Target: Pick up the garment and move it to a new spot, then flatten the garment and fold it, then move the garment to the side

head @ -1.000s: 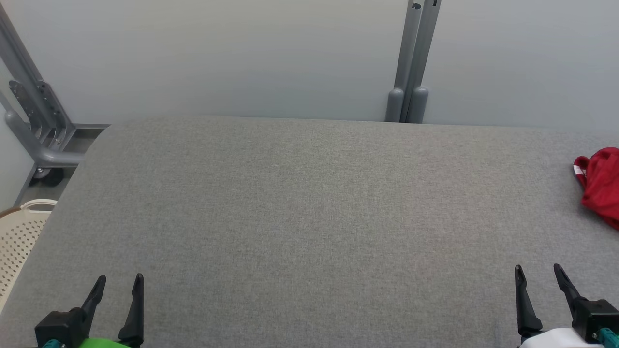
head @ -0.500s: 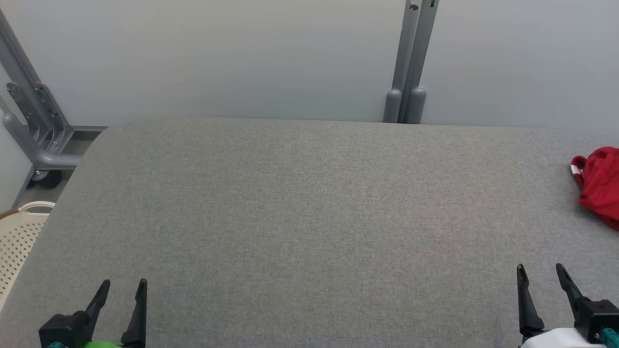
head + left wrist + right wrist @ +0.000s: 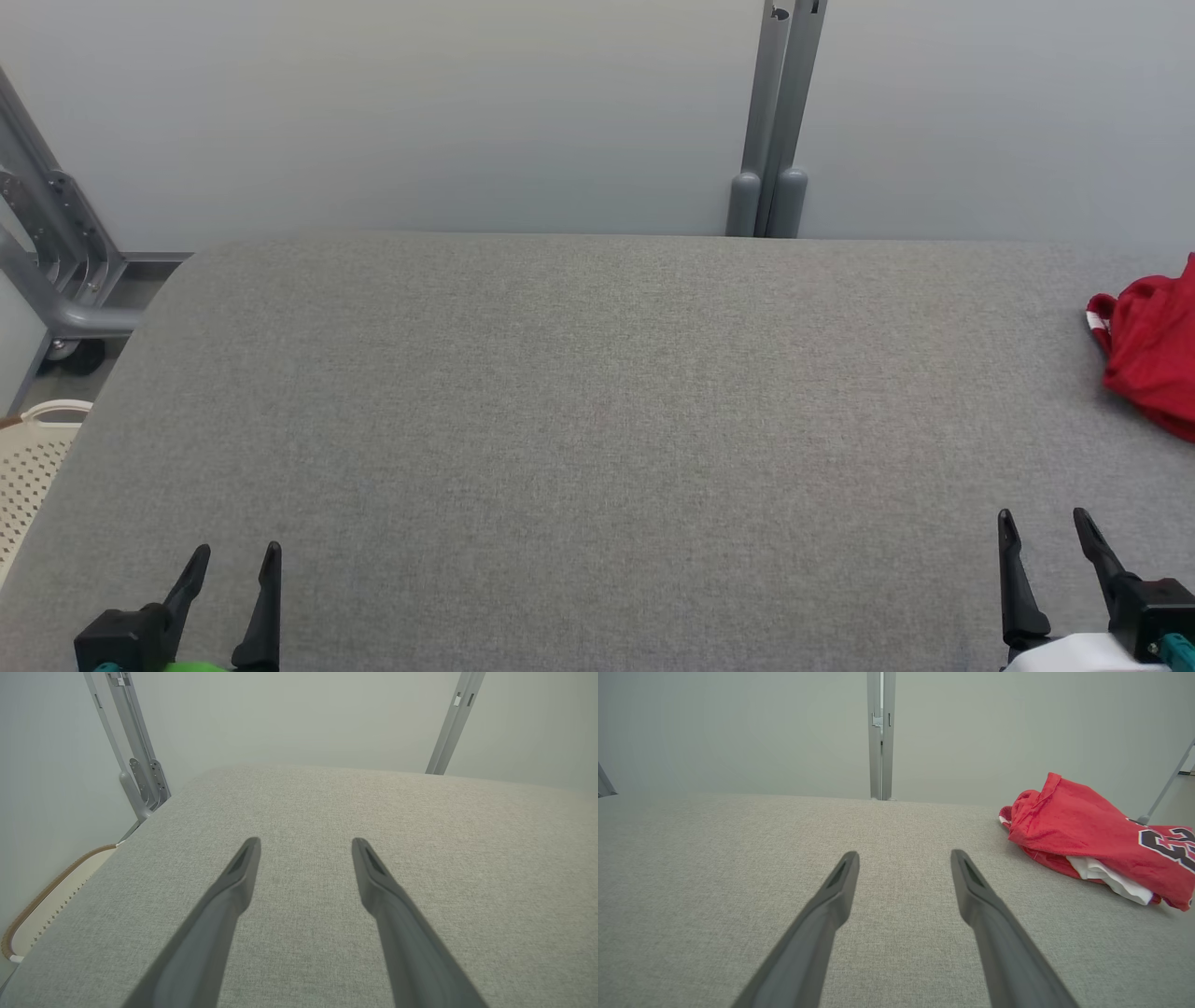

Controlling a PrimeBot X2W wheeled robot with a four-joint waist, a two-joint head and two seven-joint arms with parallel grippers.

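Now both end effectors sit at the near edge of the grey bench [image 3: 597, 401], fingers pointing toward the far side. The left end effector [image 3: 236, 551] is at the near left, its two dark fingers spread with nothing between them; in the left wrist view bare grey cloth lies in the gap. The right end effector [image 3: 1042, 515] is at the near right, likewise spread and empty.

The garment [image 3: 1153, 359] lies on the bench at its right side, farther away than the right end effector and well apart from it. It is a crumpled red heap, cut off by the right edge of the head view. The right wrist view shows a white piece at its near edge and part of a dark number outlined in white.

A pale perforated basket [image 3: 28, 457] stands beside the bench's left edge. Two grey posts [image 3: 770, 112] rise behind the far edge against a pale wall, and a grey metal frame [image 3: 47, 243] stands at the far left.
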